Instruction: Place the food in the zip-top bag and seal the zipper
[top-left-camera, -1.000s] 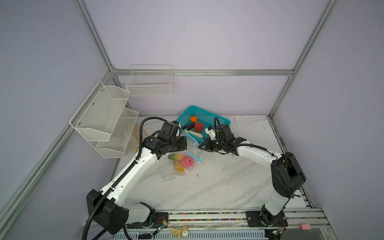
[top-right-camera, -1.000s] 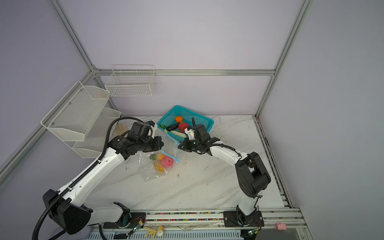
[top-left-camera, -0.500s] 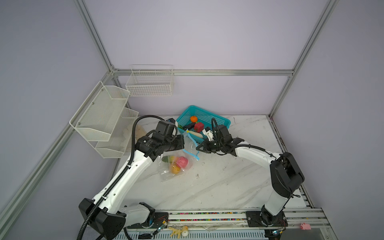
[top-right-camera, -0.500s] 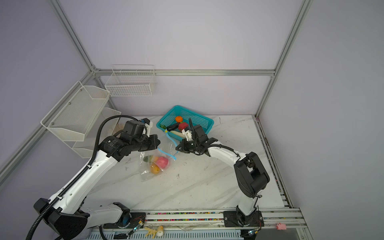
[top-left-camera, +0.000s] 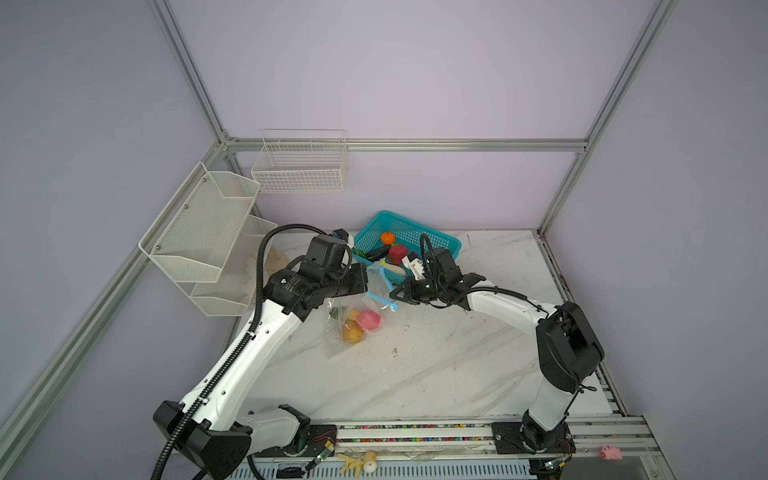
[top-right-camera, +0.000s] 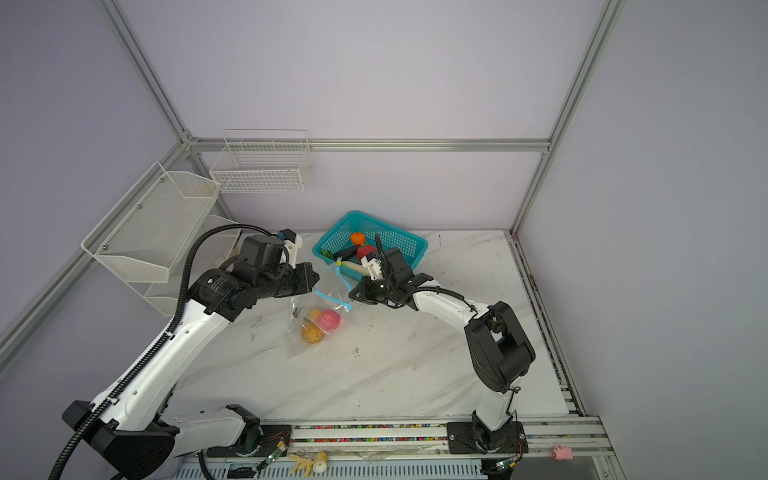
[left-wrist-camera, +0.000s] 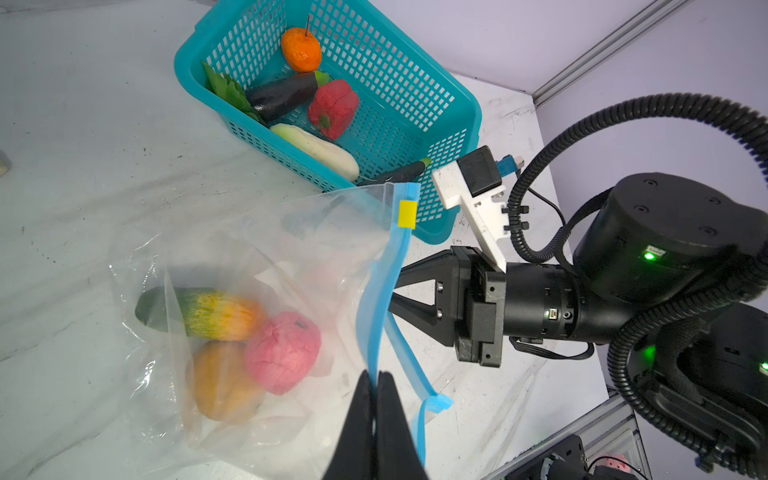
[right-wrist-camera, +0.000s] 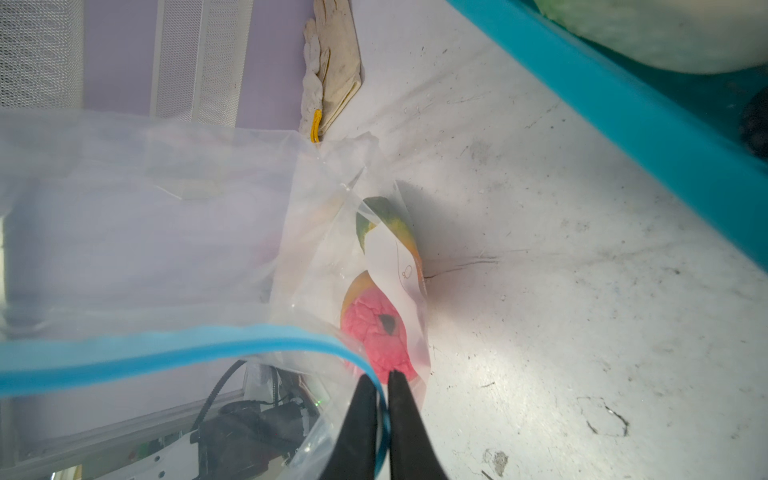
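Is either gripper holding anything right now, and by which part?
Both hold the zip-top bag by its zipper: the left gripper and the right gripper are each shut on the light-blue strip along the mouth.

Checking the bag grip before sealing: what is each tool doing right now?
Left tool: closed on the zipper.
Right tool: closed on the zipper too.

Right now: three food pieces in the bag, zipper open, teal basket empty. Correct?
Not empty. The left wrist view shows the teal basket holding an orange, an eggplant, a red pepper and a white radish. Three pieces in the zip-top bag, zipper open: both right.
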